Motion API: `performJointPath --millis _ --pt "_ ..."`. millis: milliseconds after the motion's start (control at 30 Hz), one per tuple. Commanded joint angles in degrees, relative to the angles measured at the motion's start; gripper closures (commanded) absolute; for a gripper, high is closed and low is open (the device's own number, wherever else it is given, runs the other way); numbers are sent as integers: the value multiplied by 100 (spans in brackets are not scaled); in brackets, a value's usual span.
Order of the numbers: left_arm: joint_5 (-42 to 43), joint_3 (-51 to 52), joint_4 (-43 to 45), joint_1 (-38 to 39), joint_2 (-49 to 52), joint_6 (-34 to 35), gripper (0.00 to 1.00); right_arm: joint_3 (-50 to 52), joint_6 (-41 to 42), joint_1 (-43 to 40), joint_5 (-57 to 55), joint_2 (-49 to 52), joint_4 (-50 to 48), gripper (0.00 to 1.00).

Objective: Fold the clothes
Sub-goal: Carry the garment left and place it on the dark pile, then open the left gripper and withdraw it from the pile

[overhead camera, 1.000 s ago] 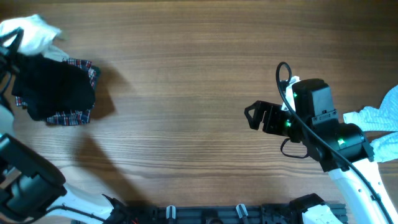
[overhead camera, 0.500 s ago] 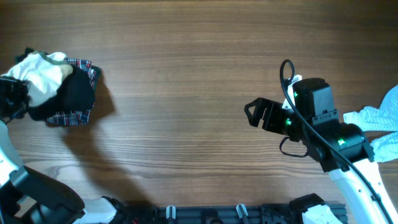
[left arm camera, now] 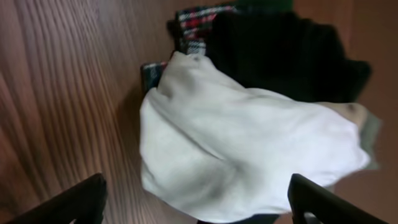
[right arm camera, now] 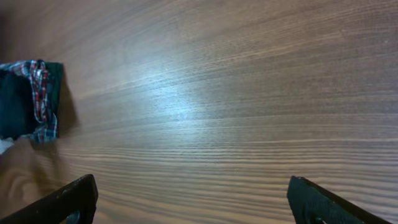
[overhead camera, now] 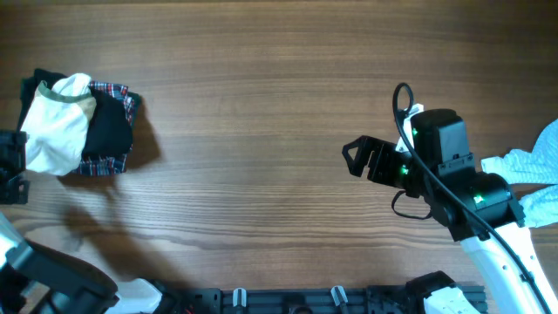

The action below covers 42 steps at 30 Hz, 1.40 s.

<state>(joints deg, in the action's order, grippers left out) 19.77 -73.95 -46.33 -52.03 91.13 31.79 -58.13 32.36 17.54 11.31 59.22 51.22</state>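
Your left gripper (overhead camera: 9, 166): fingers spread wide, holding nothing | white T-shirt (left arm camera: 249, 155) just ahead, long axis across the fingers, atop black garment (left arm camera: 292, 56) and plaid piece (left arm camera: 199, 15) | right gripper (overhead camera: 359, 161) likewise spread, empty, well apart: your left arm is nearer.

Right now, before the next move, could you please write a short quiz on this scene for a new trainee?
1. True or false: the white shirt lies partly on the black piece.
2. Which lies at the far right of the table? A the white shirt; B the pale-blue piece; C the black piece.
3. Fill in: the right arm's jaws stand ____, with nothing between them.
Key: 1 true; 2 B; 3 open.
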Motion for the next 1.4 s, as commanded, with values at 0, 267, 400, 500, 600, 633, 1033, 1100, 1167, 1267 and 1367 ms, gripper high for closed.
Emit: performJointPath --millis 0,267,400,500,600,633,1033,1100,1167,1267,1367 --pt "83 4 83 20 -717 -581 29 -55 57 -15 -83 -61 -85 2" --pt "-710 7 894 1443 -118 -1764 96 -55 136 -15 -79 -61 -190 2" --pt "-1709 7 2079 2157 1088 -1788 96 -55 236 -15 256 -61 -164 2" --pt "-1751 7 2430 2188 2575 -1687 96 -55 385 -15 529 -63 -116 2" --pt "-1834 2 2549 2188 2929 -1685 96 -55 380 -15 577 -61 -55 2" --pt "-1834 -37 2551 2188 2876 -1683 96 -55 380 -15 614 -61 -59 2" --pt "-721 -1528 101 2474 111 -1757 22 -55 -92 -15 293 -61 -146 2" --pt "-890 -1528 -170 2529 -35 -1764 23 -55 -114 -15 264 -61 -144 2" --pt "-570 -1526 -586 2577 -22 -1799 34 -55 -267 -15 76 -61 -146 2" --pt "332 -1528 -885 3263 -87 -2415 38 -76 -393 -15 -549 -63 -337 2" --pt "-15 -1528 -929 4476 -442 -2540 43 -413 -437 -15 -1069 -61 -258 1"
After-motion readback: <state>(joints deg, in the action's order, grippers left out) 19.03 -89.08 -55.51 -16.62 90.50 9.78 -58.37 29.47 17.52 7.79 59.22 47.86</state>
